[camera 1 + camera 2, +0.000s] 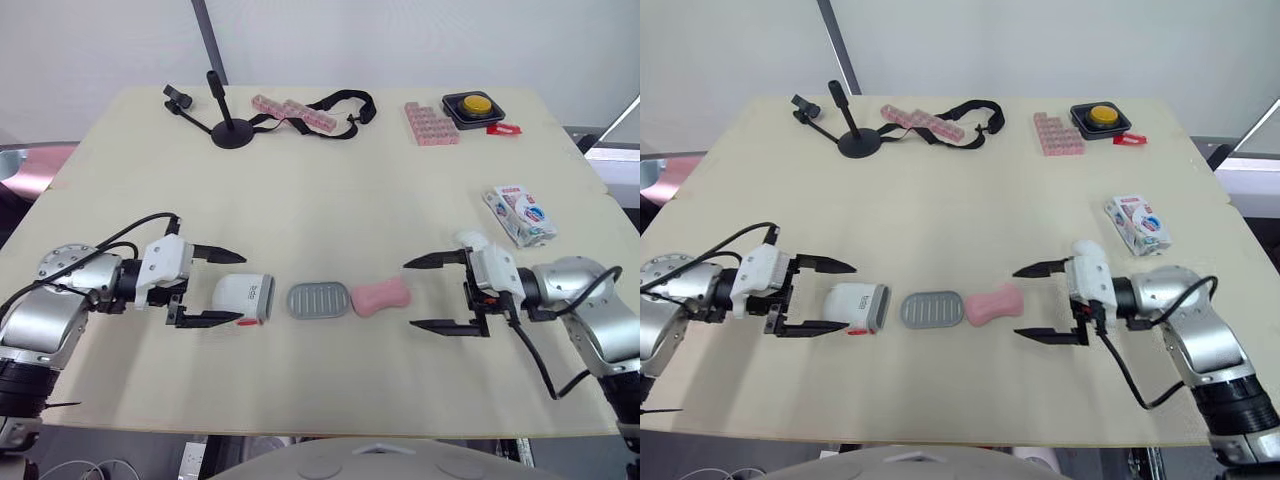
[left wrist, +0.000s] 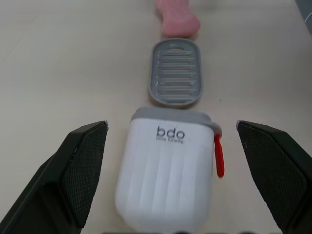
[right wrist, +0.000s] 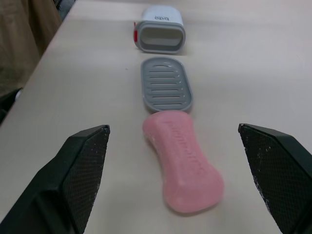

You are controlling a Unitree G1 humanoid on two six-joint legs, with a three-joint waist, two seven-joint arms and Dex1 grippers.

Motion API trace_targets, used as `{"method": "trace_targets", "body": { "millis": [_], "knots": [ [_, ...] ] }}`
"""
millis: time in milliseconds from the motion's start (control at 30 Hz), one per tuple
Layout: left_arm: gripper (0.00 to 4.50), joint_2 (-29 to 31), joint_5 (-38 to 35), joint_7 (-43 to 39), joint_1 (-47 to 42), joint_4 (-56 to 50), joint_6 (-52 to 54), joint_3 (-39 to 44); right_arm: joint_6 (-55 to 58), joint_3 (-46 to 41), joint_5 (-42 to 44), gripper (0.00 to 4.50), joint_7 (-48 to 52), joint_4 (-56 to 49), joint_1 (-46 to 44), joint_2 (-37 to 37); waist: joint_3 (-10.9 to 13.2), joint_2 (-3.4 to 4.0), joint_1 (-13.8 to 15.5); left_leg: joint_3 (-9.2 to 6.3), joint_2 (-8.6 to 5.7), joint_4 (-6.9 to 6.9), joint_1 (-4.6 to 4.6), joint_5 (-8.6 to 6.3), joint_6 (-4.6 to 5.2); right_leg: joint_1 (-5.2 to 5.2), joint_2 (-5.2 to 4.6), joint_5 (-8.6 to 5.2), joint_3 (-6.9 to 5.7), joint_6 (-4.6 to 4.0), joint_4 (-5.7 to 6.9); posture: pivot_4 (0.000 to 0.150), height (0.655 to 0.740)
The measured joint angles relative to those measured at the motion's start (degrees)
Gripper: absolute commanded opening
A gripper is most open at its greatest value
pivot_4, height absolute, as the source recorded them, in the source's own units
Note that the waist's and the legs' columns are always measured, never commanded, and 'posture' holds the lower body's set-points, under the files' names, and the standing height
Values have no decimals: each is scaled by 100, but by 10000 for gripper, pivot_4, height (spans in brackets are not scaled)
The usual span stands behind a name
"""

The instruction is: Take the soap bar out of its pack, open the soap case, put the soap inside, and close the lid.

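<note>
The white soap case (image 1: pixel 243 297) lies on its side near the table's front, its open mouth facing the robot's right. My left gripper (image 1: pixel 222 287) is open, one finger on each side of the case (image 2: pixel 168 175) without touching it. The grey ridged tray (image 1: pixel 319 300) lies flat just right of the case. The bare pink soap bar (image 1: pixel 381 295) lies right of the tray. My right gripper (image 1: pixel 438 294) is open, a short way right of the soap (image 3: pixel 184 166) and pointing at it. The soap pack (image 1: pixel 520 214) lies at the right edge.
At the back stand a black phone stand (image 1: pixel 225 117), pink block strips (image 1: pixel 292 114) with a black strap (image 1: pixel 340 103), a pink block tray (image 1: pixel 431 124) and a yellow button box (image 1: pixel 473 106). The table's middle (image 1: pixel 330 210) is bare.
</note>
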Motion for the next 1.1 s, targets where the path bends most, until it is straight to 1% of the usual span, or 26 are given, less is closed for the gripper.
{"method": "trace_targets", "body": {
  "millis": [233,433,667,900,1100],
  "knots": [
    [44930,5,-18,-221,176,189,-355,223,430,762,-643,45000,-284,-109,-673,7,0,0,4,1,0,-2,-2,0,-1,-4,0,0,0,0,11,1500,7400],
    [44930,-145,-115,-156,717,-52,-494,479,634,1097,-1034,45000,-442,64,-973,58,0,-1,-11,1,1,-5,-5,-1,-2,-5,0,0,-1,0,10,1500,7400],
    [44930,-195,-121,64,1150,-358,-510,658,376,1454,-1402,45000,-391,421,-1121,88,0,-1,-18,2,1,-4,-2,-1,-2,-6,-1,0,0,0,12,1500,7400],
    [44930,-331,-117,288,1298,-613,-483,661,234,1611,-1632,45000,-407,743,-1310,264,0,-1,-30,4,2,-4,-2,0,-2,-7,3,0,2,0,18,1500,7400],
    [44930,-393,-117,485,1374,-777,-419,660,-99,1767,-1782,45000,-272,1014,-1422,311,0,-1,-29,4,2,-3,-2,0,-2,-8,3,0,3,0,20,1500,7400]
  ]
}}
